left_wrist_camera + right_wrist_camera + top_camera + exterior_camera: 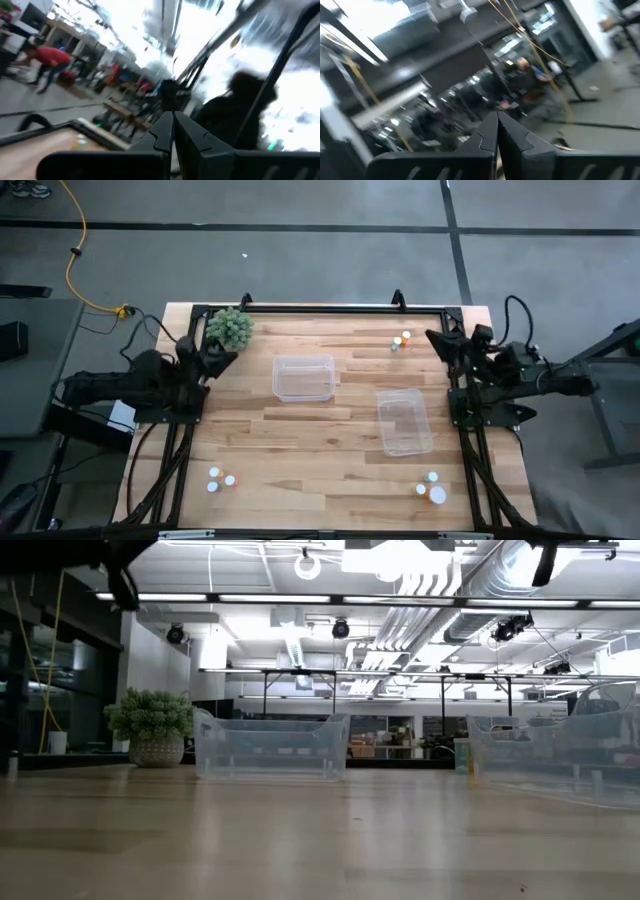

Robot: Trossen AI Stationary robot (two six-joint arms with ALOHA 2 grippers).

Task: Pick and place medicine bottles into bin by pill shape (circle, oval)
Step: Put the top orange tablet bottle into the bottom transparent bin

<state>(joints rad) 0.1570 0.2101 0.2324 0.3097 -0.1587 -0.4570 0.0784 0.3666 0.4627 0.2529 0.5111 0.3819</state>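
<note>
The left gripper (172, 131) is pressed together and empty, moving at the table's left edge beside the green spiky plant (230, 328); the right gripper (497, 132) is likewise closed on nothing, folded at the right edge.

Between them on the pale wooden table (330, 470) stand two clear plastic tubs, one squarish near the middle (304, 377) and one longer toward the right (404, 421), both apparently empty.

The tiny white-capped medicine bottles stand upright in three clusters: three at the near left (221, 479), a few at the near right (431, 489), and a pair at the far right corner (402, 341).

That far-right pair lies just beside the right gripper, toward the table's middle, so the right arm looks better placed for it; the near-left three suit the left arm.
</note>
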